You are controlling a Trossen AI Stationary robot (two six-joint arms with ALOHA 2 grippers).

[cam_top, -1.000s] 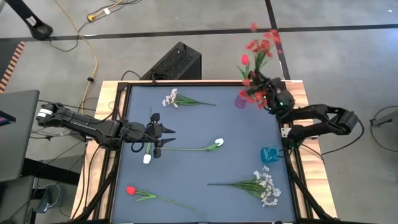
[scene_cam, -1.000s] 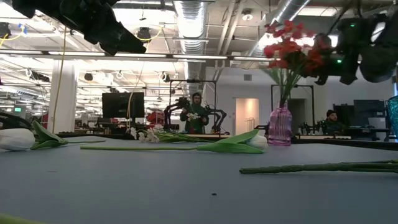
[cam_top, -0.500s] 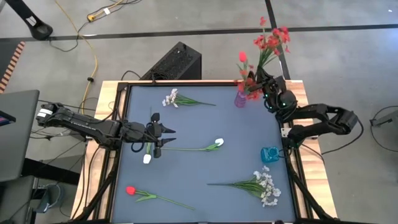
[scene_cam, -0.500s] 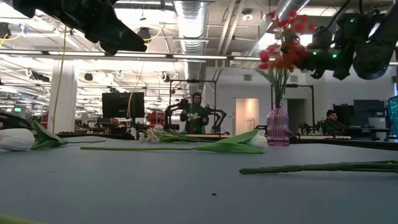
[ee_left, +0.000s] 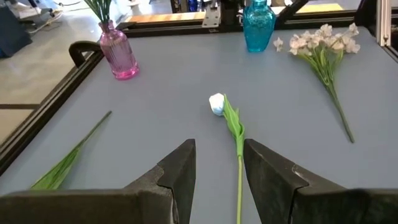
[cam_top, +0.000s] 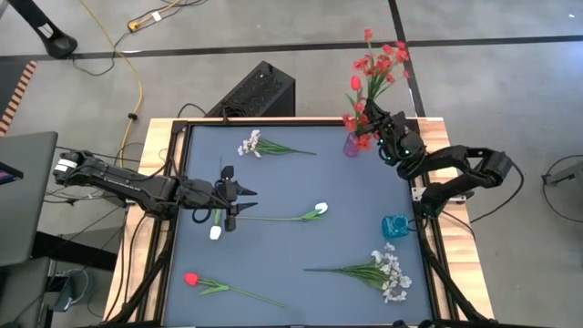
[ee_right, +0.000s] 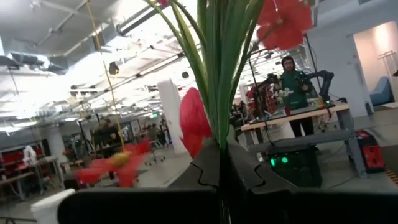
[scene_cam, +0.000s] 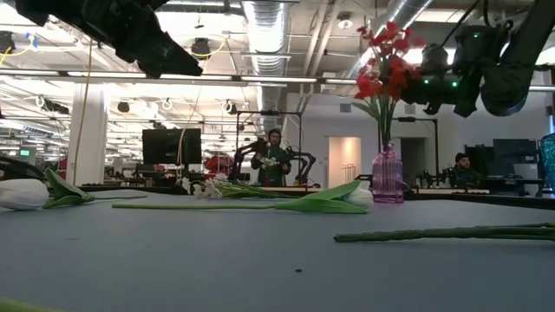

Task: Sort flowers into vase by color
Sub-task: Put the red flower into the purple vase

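A pink vase [cam_top: 352, 145] stands at the table's far right and holds red flowers [cam_top: 378, 62], whose stems run down into its neck [scene_cam: 382, 149]. My right gripper [cam_top: 372, 125] is beside the blossoms, above the vase, shut on their stems. My left gripper [cam_top: 239, 202] hovers open at the left-middle, over the stem of a white tulip [ee_left: 217, 104] that lies flat. A second white tulip head [cam_top: 215, 233] lies just below it. A red tulip [cam_top: 191, 279] lies near the front left. My right gripper pinches several thin green stems [ee_right: 219, 127] of the red flowers between its two fingers, just under the blossoms. The fingers come from the table's right side, slanting upward, and lie across the stems. The stems stand about upright with their lower ends in the pink vase.
A blue vase [cam_top: 395, 225] stands at the right edge. One white blossom spray [cam_top: 387, 271] lies near the front right, and another [cam_top: 251, 143] lies at the far middle. The table has a raised black frame [cam_top: 419, 196]. People and equipment show in the room behind.
My right gripper has shifted a little toward the table's far-left side with the red flowers. The flowers leaned toward the right edge before and now stand more upright over the pink vase. The gripper stayed shut throughout.
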